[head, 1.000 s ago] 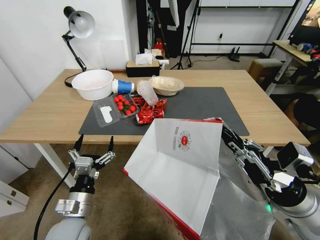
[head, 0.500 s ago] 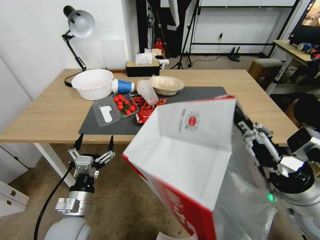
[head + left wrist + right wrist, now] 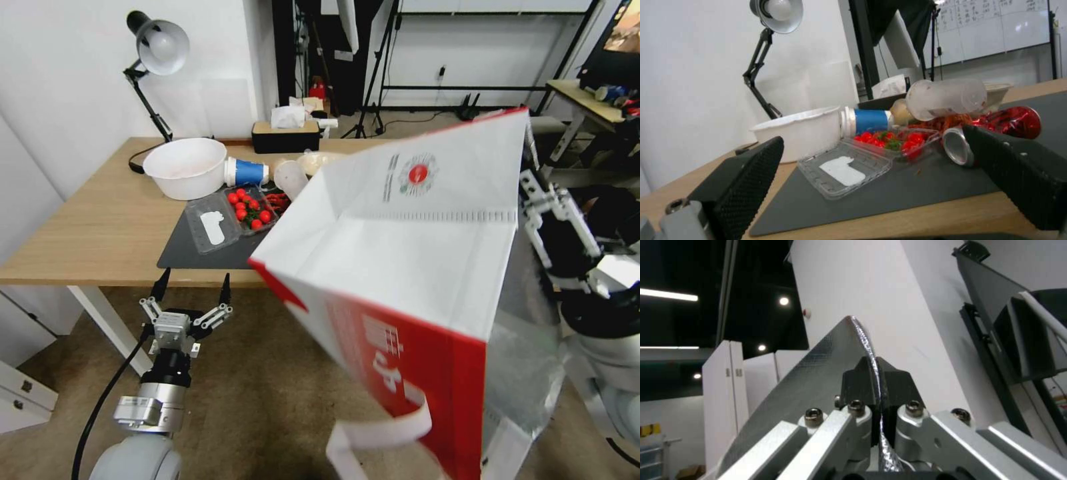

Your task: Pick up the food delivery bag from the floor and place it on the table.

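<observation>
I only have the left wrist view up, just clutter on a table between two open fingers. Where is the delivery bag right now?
Observer: The delivery bag is off the floor, tilted in the air at the table's near edge on the robot's right, as the head view shows.
Operator: Is the right gripper actually holding it?
Observer: Yes. In the right wrist view the right gripper is shut on the bag's foil-lined rim.
Operator: And where does my left gripper sit in all this?
Observer: The left gripper is open, low in front of the table edge, apart from the bag.
</observation>
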Tool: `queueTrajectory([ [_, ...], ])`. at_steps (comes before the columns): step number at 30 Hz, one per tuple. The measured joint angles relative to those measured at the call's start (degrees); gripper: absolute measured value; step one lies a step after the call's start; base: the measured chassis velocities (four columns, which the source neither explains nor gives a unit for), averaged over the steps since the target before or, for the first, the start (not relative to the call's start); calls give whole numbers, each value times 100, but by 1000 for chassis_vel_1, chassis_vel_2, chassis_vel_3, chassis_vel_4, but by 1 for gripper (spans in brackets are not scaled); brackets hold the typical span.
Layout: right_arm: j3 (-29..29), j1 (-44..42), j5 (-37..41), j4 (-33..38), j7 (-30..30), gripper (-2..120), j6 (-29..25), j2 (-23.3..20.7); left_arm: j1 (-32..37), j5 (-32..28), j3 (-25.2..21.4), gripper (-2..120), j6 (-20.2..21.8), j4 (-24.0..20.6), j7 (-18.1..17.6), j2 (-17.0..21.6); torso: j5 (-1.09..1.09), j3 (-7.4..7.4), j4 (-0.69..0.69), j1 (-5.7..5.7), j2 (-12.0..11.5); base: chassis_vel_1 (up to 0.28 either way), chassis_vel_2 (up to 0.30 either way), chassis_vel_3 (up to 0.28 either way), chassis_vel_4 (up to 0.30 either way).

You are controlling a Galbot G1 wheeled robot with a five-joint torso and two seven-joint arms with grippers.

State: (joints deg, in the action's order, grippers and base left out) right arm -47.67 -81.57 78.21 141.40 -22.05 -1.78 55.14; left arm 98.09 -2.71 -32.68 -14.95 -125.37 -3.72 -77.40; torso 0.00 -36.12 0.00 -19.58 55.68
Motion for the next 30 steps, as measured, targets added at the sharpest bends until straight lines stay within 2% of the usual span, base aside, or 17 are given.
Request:
queueTrajectory([
  [9, 126, 604, 107, -133, 618, 0, -20, -329, -28, 21, 10, 100, -1, 21, 0, -53, 0, 2, 0, 1, -5, 0, 0, 0, 0],
  [17, 336, 1236, 147, -275, 1867, 0, -41, -568, -49, 49, 37, 100, 6, 91, 0, -81, 1, 4, 0, 2, -9, 0, 0, 0, 0],
  [27, 515, 1854, 327, -565, 2598, 0, -66, -691, -58, 78, 71, 100, 12, 112, 7, -97, -1, 6, 0, 4, -10, 0, 0, 0, 0],
  [30, 727, 2127, 360, -790, 2909, 0, -70, -661, -42, 97, 99, 100, 14, 97, 5, -126, -1, 6, 0, 4, -11, 0, 0, 0, 0],
])
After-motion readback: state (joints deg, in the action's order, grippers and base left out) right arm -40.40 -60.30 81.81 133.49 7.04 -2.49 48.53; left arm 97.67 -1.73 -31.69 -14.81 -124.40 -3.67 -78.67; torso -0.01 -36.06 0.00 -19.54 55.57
